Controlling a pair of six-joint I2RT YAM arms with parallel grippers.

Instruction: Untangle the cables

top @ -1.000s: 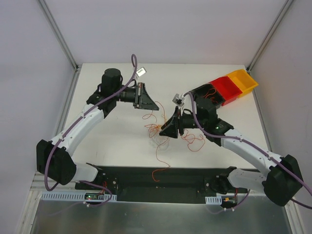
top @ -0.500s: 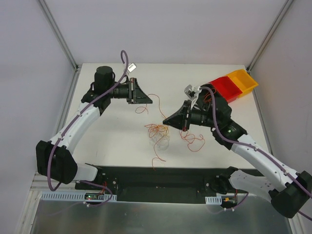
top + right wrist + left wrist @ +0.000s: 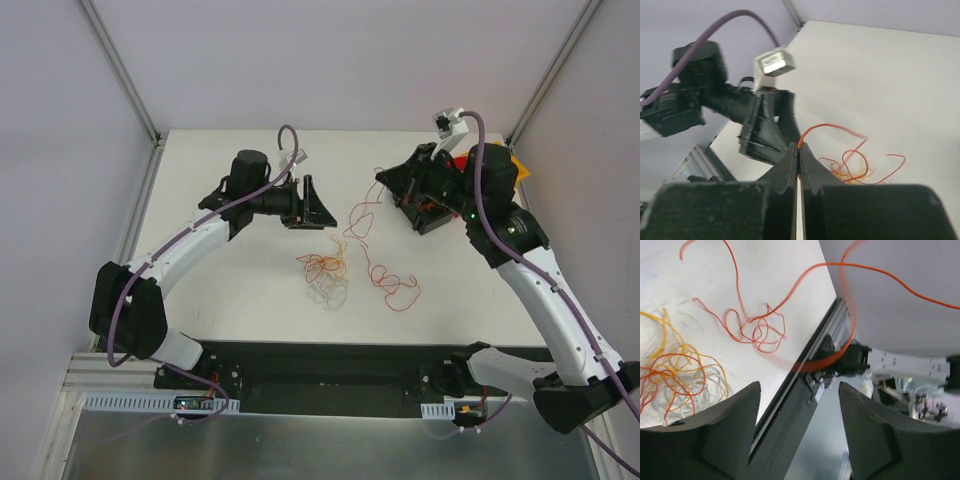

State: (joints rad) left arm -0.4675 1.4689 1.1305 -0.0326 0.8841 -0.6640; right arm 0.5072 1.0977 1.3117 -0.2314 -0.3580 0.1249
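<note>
The cables form a small tangle of orange, yellowish and whitish strands mid-table, also low on the left in the left wrist view as the tangle. My right gripper is raised at the back right, shut on one orange cable that hangs in the air. In the right wrist view the right gripper pinches that orange cable at its tips. My left gripper hovers behind the tangle. The left gripper is open, with nothing between its fingers.
A yellow bin shows at the back right, mostly hidden by the right arm. The black base plate runs along the table's near edge. White walls close in the left, back and right sides.
The right gripper has risen and pulled back to the right, drawing the orange cable out of the tangle. The left gripper has opened and come down.
</note>
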